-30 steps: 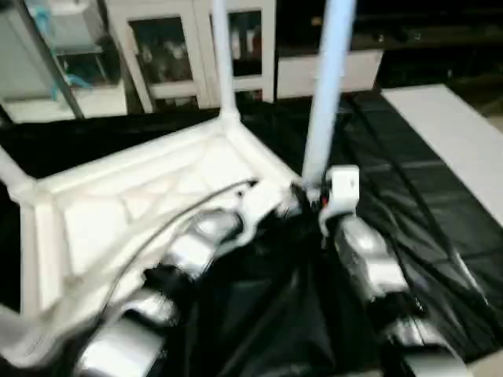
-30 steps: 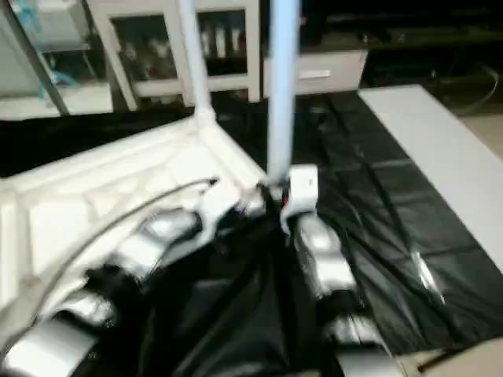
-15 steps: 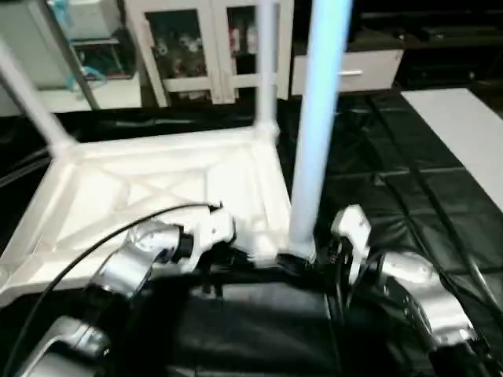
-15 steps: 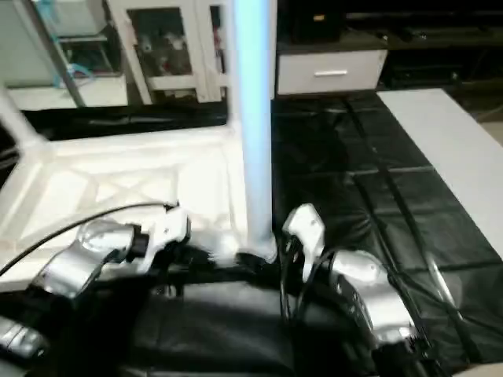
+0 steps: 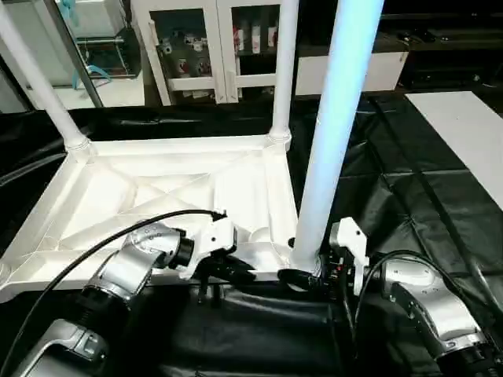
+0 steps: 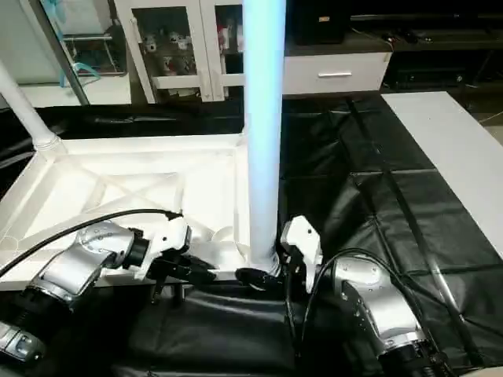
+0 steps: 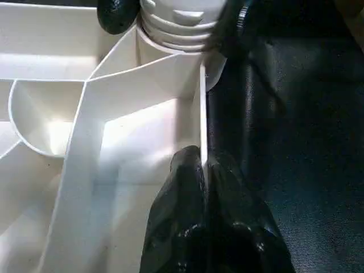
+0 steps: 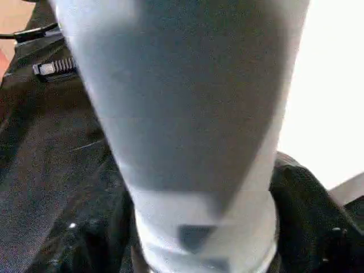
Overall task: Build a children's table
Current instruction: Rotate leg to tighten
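Three legs stand upright in corner sockets. Your nearest leg (image 5: pixel 334 133) runs vertical at the near-right corner of the tabletop (image 5: pixel 149 192), which lies ribs-up, white, on the black cover (image 5: pixel 409 173). R gripper (image 5: pixel 302 276) clenched round its base; L gripper (image 7: pixel 206 170) pinches the tabletop's near rim.

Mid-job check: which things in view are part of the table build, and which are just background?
Part of the job:
- white tabletop, lying underside up
- near leg, with the right gripper around its base
- two far legs, standing in their corner sockets
- left gripper, pinching the tabletop's rim

Just lying about:
- black cover
- white cabinet
- white board
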